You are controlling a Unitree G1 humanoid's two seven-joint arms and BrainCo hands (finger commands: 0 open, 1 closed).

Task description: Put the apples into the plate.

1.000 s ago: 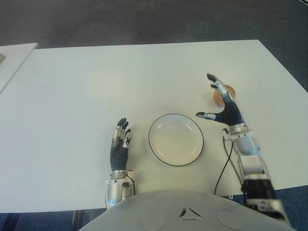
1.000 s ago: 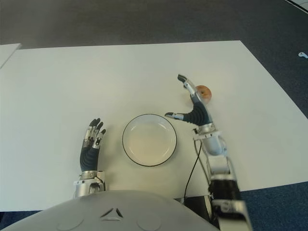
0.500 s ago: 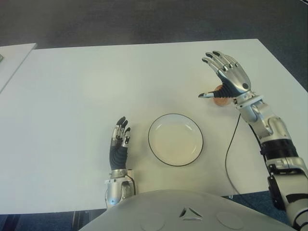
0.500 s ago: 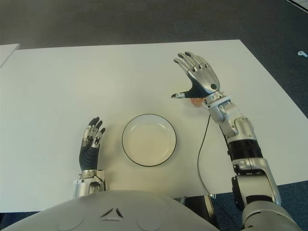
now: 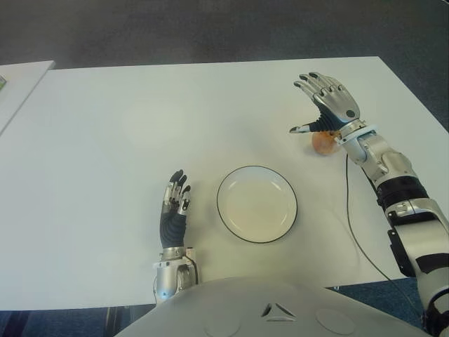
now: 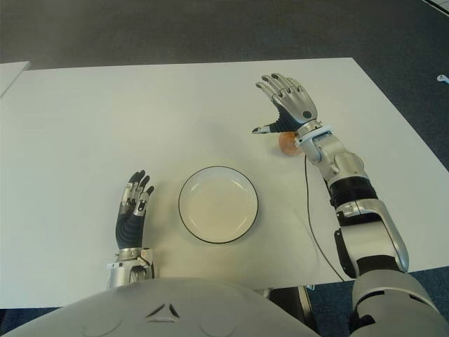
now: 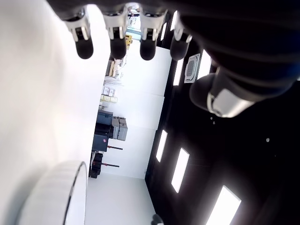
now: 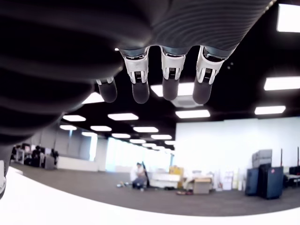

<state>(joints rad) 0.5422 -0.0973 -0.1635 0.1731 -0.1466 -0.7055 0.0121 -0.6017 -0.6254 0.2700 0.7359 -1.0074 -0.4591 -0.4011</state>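
Note:
One apple (image 5: pixel 323 142) lies on the white table (image 5: pixel 105 140), right of and beyond the white black-rimmed plate (image 5: pixel 257 203). My right hand (image 5: pixel 324 107) hovers over the apple with fingers spread, palm down, partly hiding it; it holds nothing. The plate holds nothing. My left hand (image 5: pixel 175 203) shows left of the plate near the table's front edge, fingers extended and relaxed. The right wrist view shows only the spread fingertips (image 8: pixel 170 86) against the room.
A second white table's corner (image 5: pixel 17 81) shows at the far left. Dark carpet lies beyond the table. A thin black cable (image 5: pixel 354 232) runs along my right forearm above the table's right front.
My right hand came from beside the plate, turned palm down and moved out over the apple. Over the last half second it shifted slightly. Left hand, plate and apple stayed put.

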